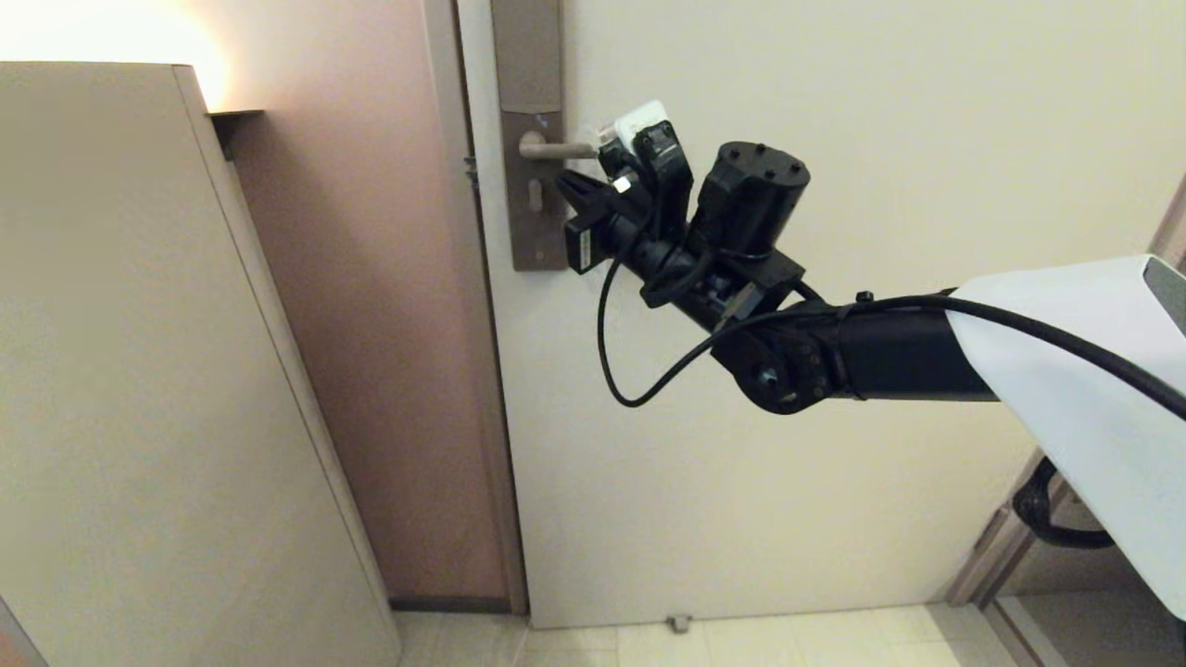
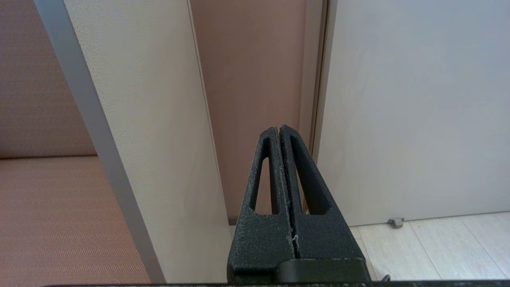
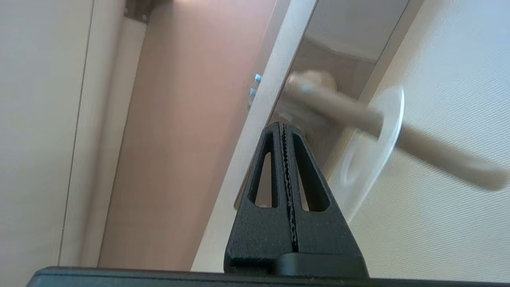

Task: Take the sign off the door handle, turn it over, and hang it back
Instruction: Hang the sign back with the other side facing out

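The door handle (image 1: 554, 148) is a slim taupe lever on a tall brownish backplate (image 1: 528, 65) with a keyhole. The sign (image 1: 641, 119) hangs on the lever with a white face showing, and my right wrist hides most of it. My right gripper (image 1: 565, 182) is shut and empty, its tip just below the lever and in front of the backplate. In the right wrist view the blurred handle (image 3: 338, 107) passes through the sign (image 3: 370, 159), seen nearly edge-on beside the right gripper (image 3: 283, 126). My left gripper (image 2: 280, 129) is shut, empty and parked low.
A tall beige cabinet panel (image 1: 139, 371) stands to the left, with a pinkish wall strip (image 1: 371, 324) between it and the cream door (image 1: 834, 139). A small doorstop (image 1: 679, 622) sits on the tiled floor at the door's foot. A cable loops under my right wrist.
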Motion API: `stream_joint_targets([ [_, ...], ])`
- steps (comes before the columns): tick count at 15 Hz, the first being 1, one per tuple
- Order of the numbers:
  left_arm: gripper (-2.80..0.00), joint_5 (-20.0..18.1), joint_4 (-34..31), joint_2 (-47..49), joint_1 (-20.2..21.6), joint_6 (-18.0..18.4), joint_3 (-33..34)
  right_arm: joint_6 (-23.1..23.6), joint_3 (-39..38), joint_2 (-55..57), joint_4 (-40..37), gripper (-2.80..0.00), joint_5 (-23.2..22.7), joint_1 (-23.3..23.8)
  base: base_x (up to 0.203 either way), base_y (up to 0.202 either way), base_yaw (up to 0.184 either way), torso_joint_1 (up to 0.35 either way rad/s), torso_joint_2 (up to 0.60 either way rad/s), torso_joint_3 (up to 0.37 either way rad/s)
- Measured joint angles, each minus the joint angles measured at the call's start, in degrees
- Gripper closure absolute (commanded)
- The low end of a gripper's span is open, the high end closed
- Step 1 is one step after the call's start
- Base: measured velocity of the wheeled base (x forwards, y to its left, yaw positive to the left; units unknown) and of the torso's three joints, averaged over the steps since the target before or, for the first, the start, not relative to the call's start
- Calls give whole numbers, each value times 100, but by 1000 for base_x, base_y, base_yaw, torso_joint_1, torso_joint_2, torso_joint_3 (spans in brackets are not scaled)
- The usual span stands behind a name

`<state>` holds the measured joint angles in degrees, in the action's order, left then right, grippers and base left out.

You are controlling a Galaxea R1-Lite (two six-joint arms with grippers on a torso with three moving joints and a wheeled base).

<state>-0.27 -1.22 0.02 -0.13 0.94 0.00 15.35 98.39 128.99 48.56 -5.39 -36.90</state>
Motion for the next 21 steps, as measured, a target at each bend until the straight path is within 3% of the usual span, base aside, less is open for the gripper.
stream_joint_targets([
  [10,0,0,1,0,2,0,0,-11,-385,-678,-397,0,-1,28,0,0,0,0,0,0],
  [15,0,1,1,0,0,1,0,-16,-396,-973,-1224,0,5,354,0,0,0,0,0,0],
  [21,0,1,1,0,2,4,0,-6,-379,-688,-1357,0,32,538,0,0,0,0,0,0],
])
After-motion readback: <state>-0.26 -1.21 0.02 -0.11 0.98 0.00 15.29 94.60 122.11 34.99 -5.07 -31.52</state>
